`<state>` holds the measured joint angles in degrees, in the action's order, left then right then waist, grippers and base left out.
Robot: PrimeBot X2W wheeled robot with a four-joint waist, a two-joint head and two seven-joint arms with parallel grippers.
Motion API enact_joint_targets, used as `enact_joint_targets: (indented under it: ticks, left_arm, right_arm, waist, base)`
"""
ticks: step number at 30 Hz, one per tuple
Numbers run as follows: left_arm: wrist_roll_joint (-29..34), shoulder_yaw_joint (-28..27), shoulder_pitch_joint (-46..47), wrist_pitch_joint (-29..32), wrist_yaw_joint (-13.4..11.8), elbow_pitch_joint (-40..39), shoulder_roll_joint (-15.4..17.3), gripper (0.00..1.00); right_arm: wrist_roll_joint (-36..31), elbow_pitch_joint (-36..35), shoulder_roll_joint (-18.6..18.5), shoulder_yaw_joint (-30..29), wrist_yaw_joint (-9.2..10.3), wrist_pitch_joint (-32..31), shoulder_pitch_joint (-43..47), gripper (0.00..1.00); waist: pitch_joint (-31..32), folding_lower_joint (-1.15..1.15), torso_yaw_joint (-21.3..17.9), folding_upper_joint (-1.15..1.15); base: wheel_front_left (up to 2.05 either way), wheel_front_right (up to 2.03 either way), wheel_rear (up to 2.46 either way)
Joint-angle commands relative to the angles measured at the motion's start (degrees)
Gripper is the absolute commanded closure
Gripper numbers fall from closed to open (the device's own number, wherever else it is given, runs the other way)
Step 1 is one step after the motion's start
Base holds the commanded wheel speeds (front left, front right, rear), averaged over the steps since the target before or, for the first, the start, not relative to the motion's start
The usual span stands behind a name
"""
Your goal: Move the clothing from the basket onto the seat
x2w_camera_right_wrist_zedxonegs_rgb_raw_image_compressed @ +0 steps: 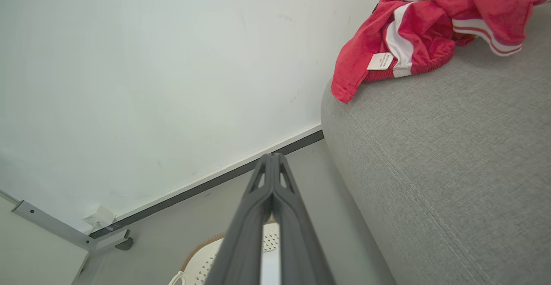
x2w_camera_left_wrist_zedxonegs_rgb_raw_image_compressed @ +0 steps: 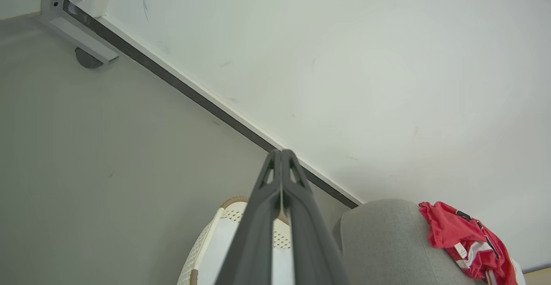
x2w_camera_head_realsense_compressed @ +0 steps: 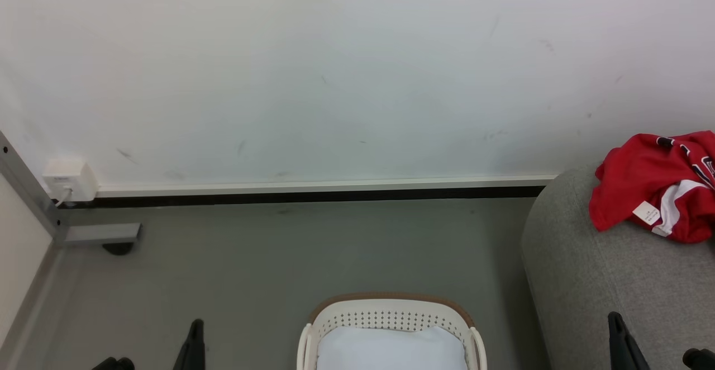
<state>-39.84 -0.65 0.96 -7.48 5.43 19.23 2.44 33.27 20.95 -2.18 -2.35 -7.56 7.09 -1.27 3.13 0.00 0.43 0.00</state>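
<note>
Nearest, the left hand (x2w_camera_left_wrist_zedxonegs_rgb_raw_image_compressed: 282, 152) and right hand (x2w_camera_right_wrist_zedxonegs_rgb_raw_image_compressed: 271, 156) each have their two dark fingers pressed together. Between them a cream-white, brown-rimmed perforated plastic basket (x2w_camera_head_realsense_compressed: 391, 302) sits on the grey floor (x2w_camera_head_realsense_compressed: 279, 258), a plain white pad (x2w_camera_head_realsense_compressed: 391, 350) inside. To its right, the big rounded light grey woven seat (x2w_camera_head_realsense_compressed: 586, 292) carries the crumpled red white-striped clothing (x2w_camera_head_realsense_compressed: 642, 185). Behind, a white wall (x2w_camera_head_realsense_compressed: 335, 79) bears a white socket box (x2w_camera_head_realsense_compressed: 70, 180).

Head looks down, wrists sit lower — all share the seat (x2w_camera_head_realsense_compressed: 603, 280).
</note>
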Motion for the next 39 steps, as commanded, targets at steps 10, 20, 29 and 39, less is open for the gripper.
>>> enact_joint_targets:
  ticks: [10,20,29,39]
  left_arm:
    - [-8.61,-1.14,2.13,2.26,0.53,-1.59,0.33,1.00]
    - [-15.67,-1.94,2.77,4.17,0.77,-2.18,0.38,1.00]
    - [-21.60,-2.59,3.26,5.75,1.02,-2.64,0.43,1.00]
    - [-27.34,-3.28,3.85,7.38,1.25,-3.07,0.47,1.00]
  right_arm:
    - [9.75,-1.88,-0.59,-0.87,0.04,-2.07,-2.43,1.00]
    - [17.67,-2.68,-0.65,-1.42,0.05,-3.97,-3.01,1.00]
    - [24.15,-3.36,-0.71,-1.89,0.06,-5.50,-3.42,1.00]
    - [30.77,-4.02,-0.76,-2.39,0.07,-7.09,-3.89,1.00]
  waist:
    - [-0.32,0.00,-0.04,0.00]
    - [-0.65,0.00,-0.09,0.00]
    - [-0.95,0.00,-0.13,0.00]
    - [-1.28,0.00,-0.17,0.00]
  base:
    - [0.00,0.00,0.00]
    - [0.00,0.00,0.00]
    - [0.00,0.00,0.00]
    - [0.00,0.00,0.00]
